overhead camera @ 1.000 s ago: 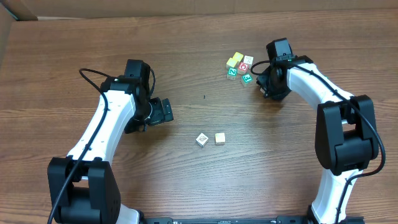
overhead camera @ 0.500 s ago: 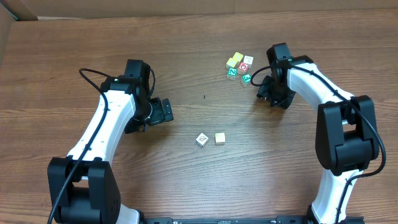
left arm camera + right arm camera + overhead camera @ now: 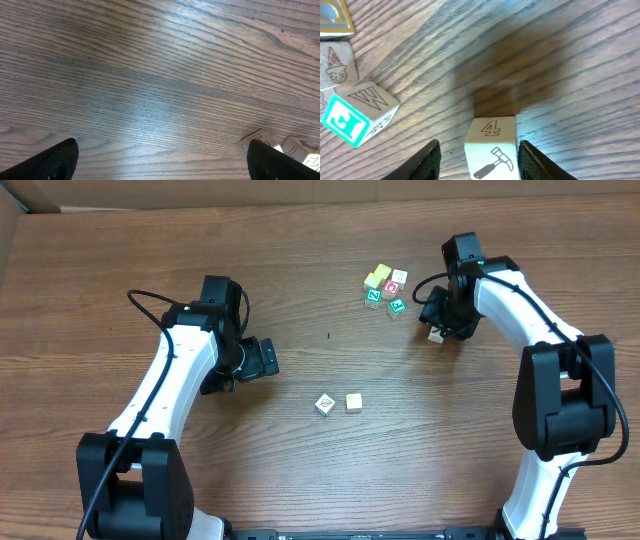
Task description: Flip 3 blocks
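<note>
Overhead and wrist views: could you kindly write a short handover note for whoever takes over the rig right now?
Left gripper: jaws wide open, nothing between them.
Right gripper: jaws straddle the 4-and-hammer block. A gap shows on one side, so it does not look gripped.
Blocks: the white picture block and the tan block sit side by side mid-table, not touching. A cluster of other blocks lies near the right gripper.
Done: flips cannot be confirmed from these views.
Left: probably finish the block under the right gripper, then check the faces.
</note>
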Available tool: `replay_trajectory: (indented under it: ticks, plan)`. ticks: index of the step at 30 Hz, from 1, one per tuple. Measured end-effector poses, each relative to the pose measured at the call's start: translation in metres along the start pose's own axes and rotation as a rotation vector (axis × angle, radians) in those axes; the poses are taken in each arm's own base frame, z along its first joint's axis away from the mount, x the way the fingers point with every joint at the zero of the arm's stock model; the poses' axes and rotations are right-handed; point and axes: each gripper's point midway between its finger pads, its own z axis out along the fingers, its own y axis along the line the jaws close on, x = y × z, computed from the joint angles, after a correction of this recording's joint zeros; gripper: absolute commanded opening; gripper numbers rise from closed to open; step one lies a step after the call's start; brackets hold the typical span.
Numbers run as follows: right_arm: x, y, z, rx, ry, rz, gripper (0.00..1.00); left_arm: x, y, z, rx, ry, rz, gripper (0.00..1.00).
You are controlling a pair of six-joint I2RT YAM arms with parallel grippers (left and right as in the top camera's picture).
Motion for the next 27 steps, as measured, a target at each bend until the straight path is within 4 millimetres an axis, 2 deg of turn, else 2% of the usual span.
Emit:
replay_trajectory:
  ticks: [10,27]
  plan:
    - [0.0081,-0.0059,-0.0003,0.024,0.033,0.0,0.51,0.0001,0.0,0.0,0.0,0.0,0.0,1.0]
    - [0.0076,-0.0076,-0.0003,0.032,0.031,-0.101,0.46,0.0,0.0,0.0,0.0,0.0,0.0,1.0]
